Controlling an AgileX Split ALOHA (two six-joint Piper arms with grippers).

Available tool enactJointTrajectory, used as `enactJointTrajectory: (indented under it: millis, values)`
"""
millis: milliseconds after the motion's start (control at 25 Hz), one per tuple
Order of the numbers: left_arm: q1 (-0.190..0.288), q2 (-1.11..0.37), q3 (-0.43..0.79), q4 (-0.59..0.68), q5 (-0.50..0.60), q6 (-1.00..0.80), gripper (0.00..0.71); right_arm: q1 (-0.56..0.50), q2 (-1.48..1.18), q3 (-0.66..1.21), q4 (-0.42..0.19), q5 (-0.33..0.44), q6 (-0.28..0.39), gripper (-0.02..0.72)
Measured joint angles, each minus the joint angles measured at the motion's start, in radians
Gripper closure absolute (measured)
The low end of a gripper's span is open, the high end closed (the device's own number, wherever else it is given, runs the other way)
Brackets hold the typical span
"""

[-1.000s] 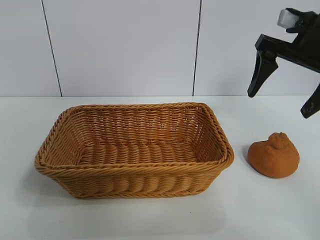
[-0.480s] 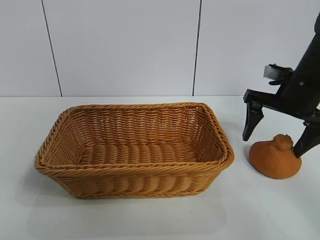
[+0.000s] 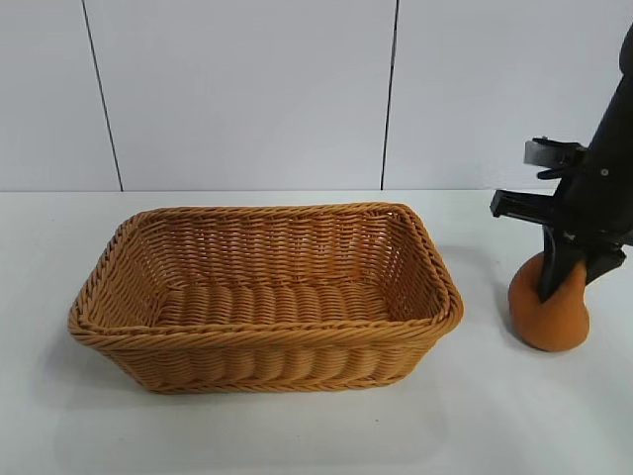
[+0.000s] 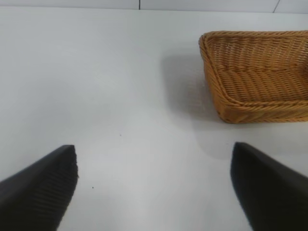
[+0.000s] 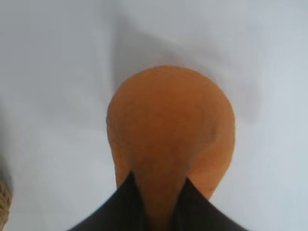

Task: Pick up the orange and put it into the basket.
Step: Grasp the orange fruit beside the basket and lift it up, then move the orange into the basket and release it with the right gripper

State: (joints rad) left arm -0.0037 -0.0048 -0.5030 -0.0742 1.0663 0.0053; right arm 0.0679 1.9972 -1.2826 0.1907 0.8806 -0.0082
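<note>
On the table (image 3: 554,416) at the right end, just beside the basket's short side: my right gripper (image 3: 566,282) points straight down with both fingers pinched onto the orange (image 3: 556,315), high up around its knobbly top. In the right wrist view the two black fingertips (image 5: 127,204) sit close together with a narrow neck of orange skin squeezed between them, so I read this as clamped on the fruit's protrusion, not on its widest part. The orange is on the table surface, not yet lifted.

Handling call: skin looks matte and rough, so friction should be decent. The body bulges out below the pinch and appears to give under the fingers, so I'd treat it as soft rather than stiff. Probably light for its size. Risk: a grip on the neck alone may let the body swing or pull free. A hold lower, across the wide middle, would be safer if this one slips.

Further out: the basket (image 3: 262,332) is tan woven wicker, rectangular, with sloping sides and a braided rim, open and holding nothing that I can see. Wide mouth, easy target.

Farthest: my left gripper (image 4: 154,187) is parked well off from the basket's far end, fingers wide apart, holding nothing. Flat pale wall panels (image 3: 237,89) behind.
</note>
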Motion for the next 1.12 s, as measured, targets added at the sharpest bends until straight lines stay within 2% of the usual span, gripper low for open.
enactJointTrajectory:
  millis: [200, 360, 560, 680, 840, 1120]
  values:
    - [0.000, 0.000, 0.000, 0.000, 0.000, 0.000, 0.092, 0.000, -0.128, 0.000, -0.003, 0.018, -0.001, 0.672]
    - [0.000, 0.000, 0.000, 0.000, 0.000, -0.005, 0.092, 0.000, -0.231, 0.000, -0.002, 0.063, -0.001, 0.672]
    - [0.000, 0.000, 0.000, 0.000, 0.000, 0.000, 0.092, 0.000, -0.274, -0.077, -0.003, 0.175, -0.005, 0.672]
    - [0.000, 0.000, 0.000, 0.000, 0.000, 0.000, 0.092, 0.016, -0.274, -0.149, -0.010, 0.211, -0.007, 0.672]
    - [0.000, 0.000, 0.000, 0.000, 0.000, 0.000, 0.092, 0.086, -0.274, -0.221, -0.013, 0.213, -0.008, 0.672]
    - [0.000, 0.000, 0.000, 0.000, 0.000, 0.000, 0.092, 0.283, -0.272, -0.234, -0.013, 0.145, 0.021, 0.672]
